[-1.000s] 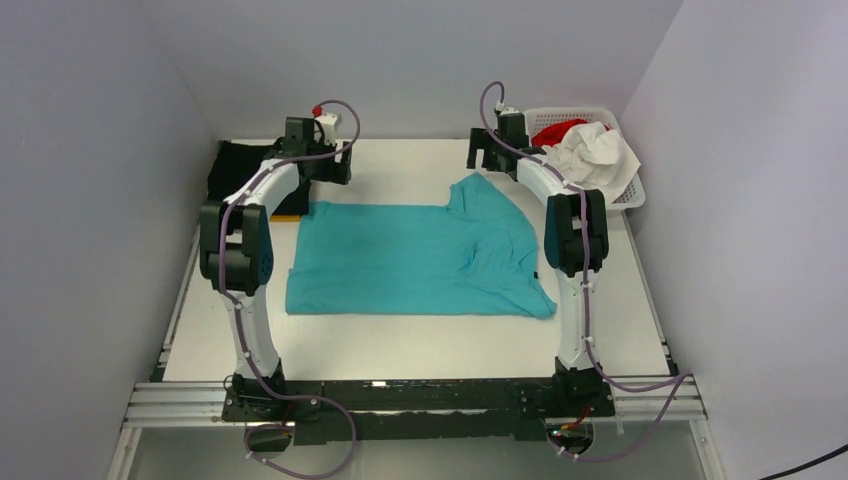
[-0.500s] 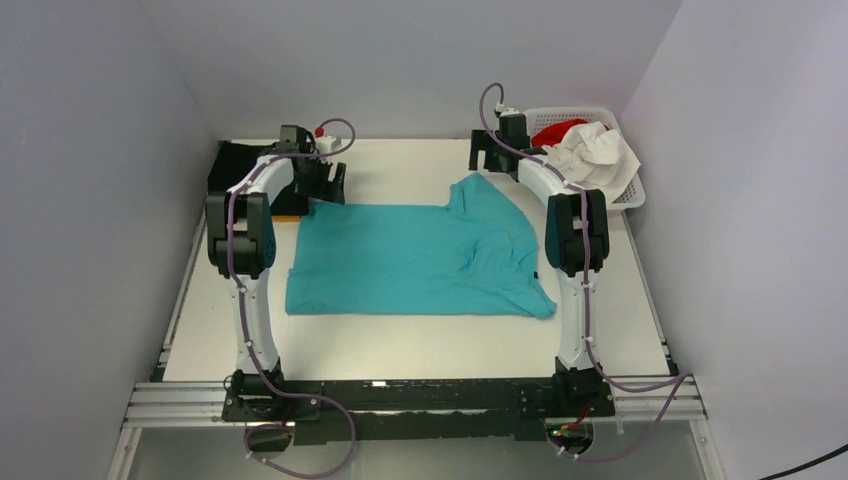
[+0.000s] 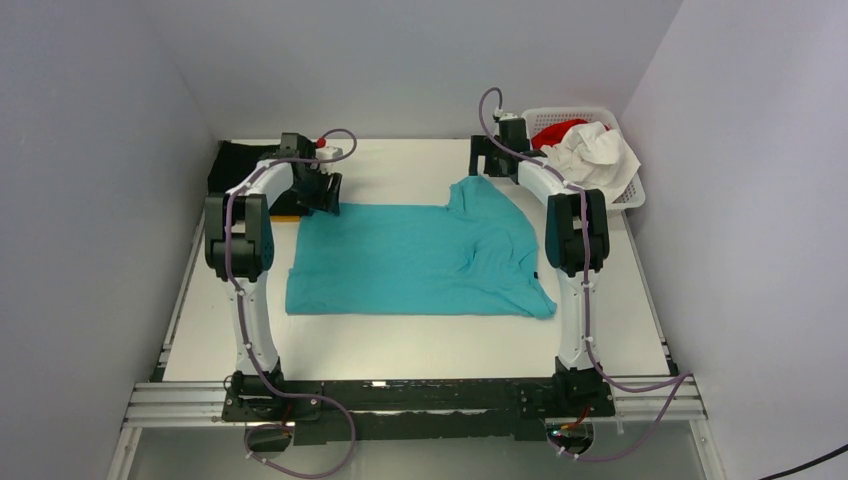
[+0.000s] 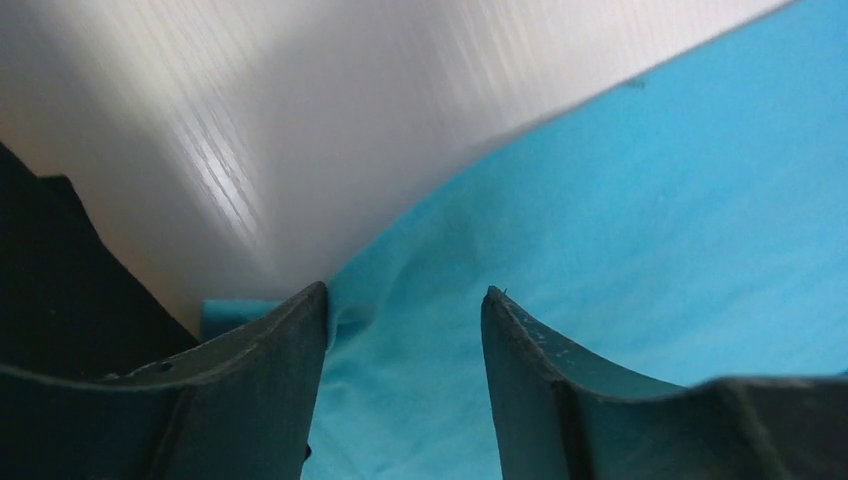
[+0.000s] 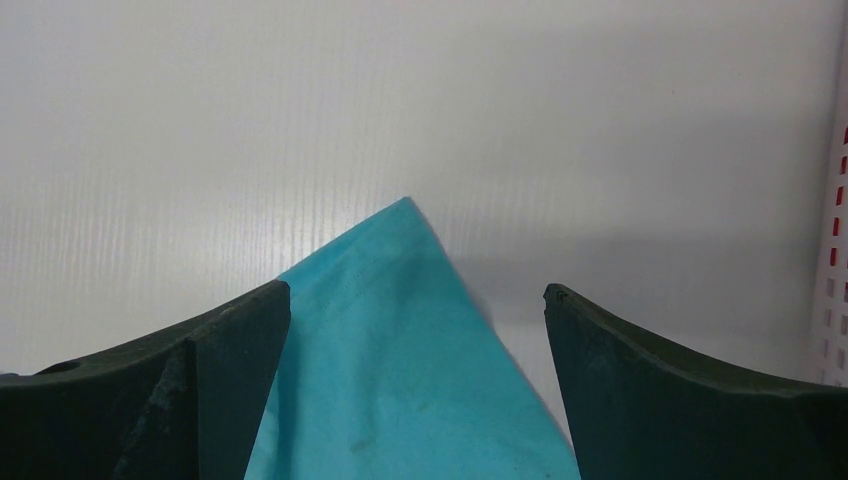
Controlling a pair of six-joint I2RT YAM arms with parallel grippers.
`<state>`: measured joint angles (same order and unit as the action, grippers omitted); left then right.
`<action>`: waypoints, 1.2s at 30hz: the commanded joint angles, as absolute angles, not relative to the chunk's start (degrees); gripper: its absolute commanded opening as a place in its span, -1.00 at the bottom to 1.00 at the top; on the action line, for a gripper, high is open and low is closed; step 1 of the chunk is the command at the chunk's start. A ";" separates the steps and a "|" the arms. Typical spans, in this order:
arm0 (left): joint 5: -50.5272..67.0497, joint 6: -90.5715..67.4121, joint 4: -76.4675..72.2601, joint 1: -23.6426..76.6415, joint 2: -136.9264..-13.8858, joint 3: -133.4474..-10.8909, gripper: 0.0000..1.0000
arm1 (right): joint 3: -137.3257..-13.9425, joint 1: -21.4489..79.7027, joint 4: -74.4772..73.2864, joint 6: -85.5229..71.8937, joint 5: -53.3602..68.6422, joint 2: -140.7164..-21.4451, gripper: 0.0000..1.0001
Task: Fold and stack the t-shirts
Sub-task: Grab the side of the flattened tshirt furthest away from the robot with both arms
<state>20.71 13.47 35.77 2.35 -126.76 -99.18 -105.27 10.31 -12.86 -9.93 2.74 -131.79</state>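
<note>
A turquoise t-shirt (image 3: 410,260) lies spread on the white table, partly folded, with a sleeve tip pointing to the far side. My left gripper (image 3: 322,193) is open, down at the shirt's far left corner; in the left wrist view its jaws straddle the cloth edge (image 4: 405,300). My right gripper (image 3: 480,165) is open over the far sleeve tip; in the right wrist view the turquoise point (image 5: 400,330) lies between the jaws. A folded black shirt (image 3: 238,170) lies at the far left. White (image 3: 595,155) and red (image 3: 555,130) shirts sit in the basket.
A white lattice basket (image 3: 630,190) stands at the far right corner; its rim shows in the right wrist view (image 5: 835,270). An orange-yellow edge (image 3: 290,213) peeks out beside the black shirt. Grey walls close in on three sides.
My left gripper has moved down and toward the shirt's far left corner, reaching the cloth. My right gripper has barely moved. The shirt lies as before.
</note>
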 commanded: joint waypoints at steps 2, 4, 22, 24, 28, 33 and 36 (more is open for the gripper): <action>19.77 15.26 37.43 2.56 -123.13 -97.75 0.06 | -110.43 10.32 -13.35 -9.13 5.65 -132.40 1.00; 19.28 15.57 37.80 2.60 -123.33 -98.03 0.02 | -112.24 10.69 -14.01 -8.39 6.05 -133.64 1.00; 22.14 13.61 35.45 2.58 -123.05 -96.77 -1.00 | -126.25 16.20 -21.74 -0.99 -3.53 -147.73 0.86; 22.25 13.15 35.00 2.58 -122.82 -96.16 -1.00 | -123.89 16.91 -21.50 -0.49 -4.39 -146.94 0.72; 22.81 11.54 33.15 2.56 -121.77 -94.83 -1.00 | -120.23 17.13 -22.79 -2.23 -6.19 -144.68 0.59; 23.00 10.86 32.33 2.56 -120.04 -93.78 -1.00 | -114.63 17.36 -22.05 -2.95 -10.19 -141.33 0.64; 21.96 10.35 31.78 2.59 -119.33 -92.99 -1.00 | -112.18 17.14 -21.38 -3.50 -9.77 -139.90 0.64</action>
<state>21.19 11.33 33.50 2.35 -123.76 -93.82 -116.16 17.43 -17.19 -3.49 -6.52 -141.97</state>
